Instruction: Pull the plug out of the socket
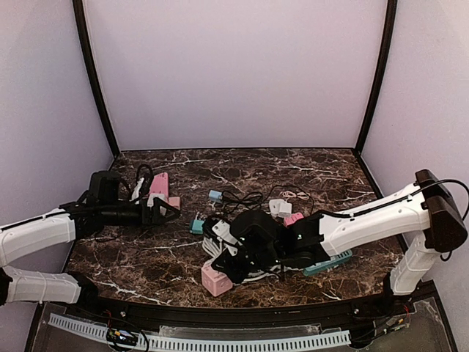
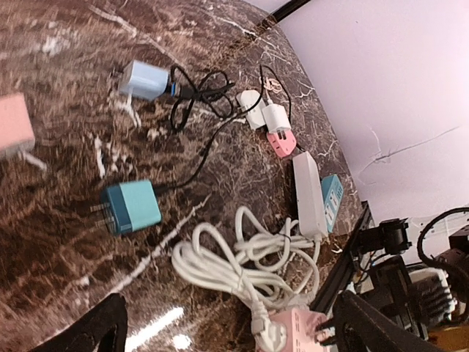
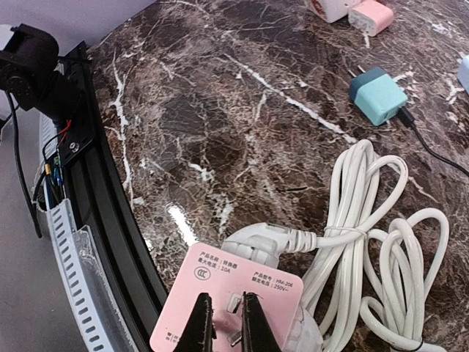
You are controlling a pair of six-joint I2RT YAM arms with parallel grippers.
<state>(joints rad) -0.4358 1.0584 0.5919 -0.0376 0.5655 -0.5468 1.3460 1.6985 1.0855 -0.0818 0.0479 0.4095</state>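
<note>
A pink socket cube (image 3: 242, 290) lies near the table's front edge, with a white plug (image 3: 264, 242) pushed into its far side. The plug's white cable (image 3: 381, 242) coils to the right. My right gripper (image 3: 223, 323) is shut on a metal prong sticking up from the cube's top face. From above, the cube (image 1: 215, 279) shows at the tip of the right gripper (image 1: 231, 265). My left gripper (image 1: 167, 211) hovers open and empty at the left of the table. Its wrist view shows the cube (image 2: 297, 326), the plug (image 2: 270, 336) and the coil (image 2: 242, 264) ahead of it.
A teal charger (image 2: 132, 207) and a blue charger (image 2: 143, 79) with black leads lie mid-table. White adapters (image 2: 264, 114) and a pink adapter (image 2: 280, 141) sit farther right. A white power strip (image 2: 309, 192) lies beside a teal one (image 1: 327, 262). A pink block (image 1: 160, 183) lies beside the left gripper.
</note>
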